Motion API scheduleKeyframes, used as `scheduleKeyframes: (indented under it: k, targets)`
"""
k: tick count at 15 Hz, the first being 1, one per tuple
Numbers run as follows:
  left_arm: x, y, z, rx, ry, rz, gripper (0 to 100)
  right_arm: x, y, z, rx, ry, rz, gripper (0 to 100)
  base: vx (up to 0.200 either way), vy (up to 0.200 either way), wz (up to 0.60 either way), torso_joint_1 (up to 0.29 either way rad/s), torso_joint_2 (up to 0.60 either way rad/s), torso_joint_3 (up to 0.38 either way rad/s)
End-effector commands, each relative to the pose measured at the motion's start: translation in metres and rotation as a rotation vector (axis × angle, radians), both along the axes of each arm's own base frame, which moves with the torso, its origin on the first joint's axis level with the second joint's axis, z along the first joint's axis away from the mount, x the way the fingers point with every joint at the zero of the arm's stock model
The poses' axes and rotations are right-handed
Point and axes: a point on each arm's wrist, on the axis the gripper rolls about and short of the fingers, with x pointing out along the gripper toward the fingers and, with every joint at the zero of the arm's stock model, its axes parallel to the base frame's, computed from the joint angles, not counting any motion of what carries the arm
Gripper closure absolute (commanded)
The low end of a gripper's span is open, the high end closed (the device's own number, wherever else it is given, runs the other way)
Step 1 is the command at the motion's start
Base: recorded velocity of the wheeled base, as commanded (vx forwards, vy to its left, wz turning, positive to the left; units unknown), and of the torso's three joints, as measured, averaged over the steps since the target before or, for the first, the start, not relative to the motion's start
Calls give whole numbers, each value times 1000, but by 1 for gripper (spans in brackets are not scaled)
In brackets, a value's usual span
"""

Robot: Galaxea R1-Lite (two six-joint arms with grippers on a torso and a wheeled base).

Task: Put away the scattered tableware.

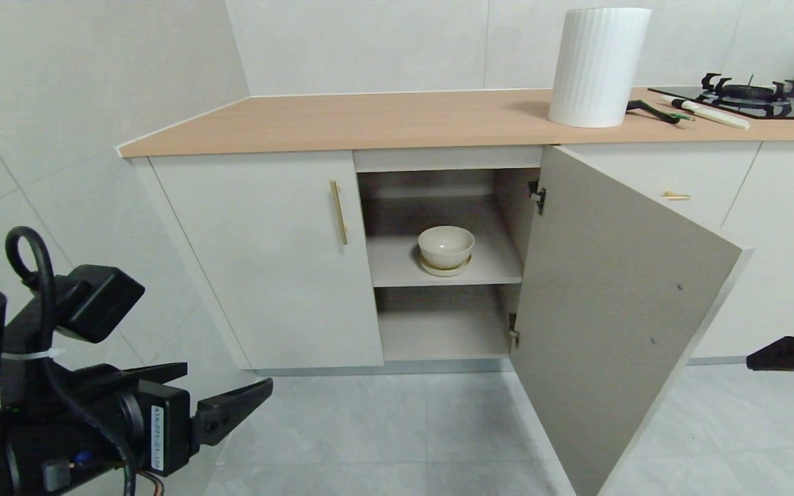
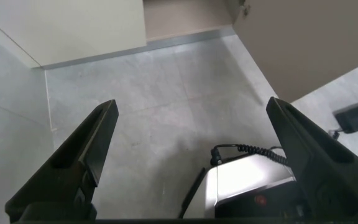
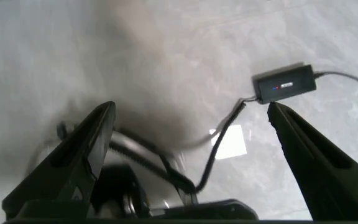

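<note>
Arms hang low over the grey tiled floor (image 1: 383, 427), left gripper (image 1: 228, 386) at lower left and right gripper (image 1: 775, 356) at the right edge, both with fingers spread wide, while 1 bowl (image 1: 446, 244) sits on a saucer (image 1: 444, 269) on the upper shelf (image 1: 397, 265) of the open cabinet (image 1: 266, 255) at centre, beneath a wooden counter (image 1: 369, 120).

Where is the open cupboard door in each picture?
Head view: the open cupboard door is right of the middle, swung out over the floor.
Left wrist view: the door rises from the floor, past the left gripper.
Right wrist view: not in it.
Shared landmark: the grey floor tiles, seen in all three.
</note>
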Motion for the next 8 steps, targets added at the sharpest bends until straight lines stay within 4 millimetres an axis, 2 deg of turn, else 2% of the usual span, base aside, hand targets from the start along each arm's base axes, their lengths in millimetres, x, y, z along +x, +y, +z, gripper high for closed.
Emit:
scheduleKeyframes:
  k: [1, 4, 8]
  targets:
    - [0, 0, 0, 1, 2, 0, 0, 16, -12, -1, 1, 0, -80, 0, 0, 0, 0, 0, 0, 0]
    - [0, 0, 0, 1, 2, 0, 0, 34, -26, -6, 3, -35, -156, 0, 0, 0, 0, 0, 0, 0]
    - [0, 0, 0, -1, -1, 0, 0, 67, -32, -17, 76, -110, -254, 0, 0, 0, 0, 0, 0, 0]
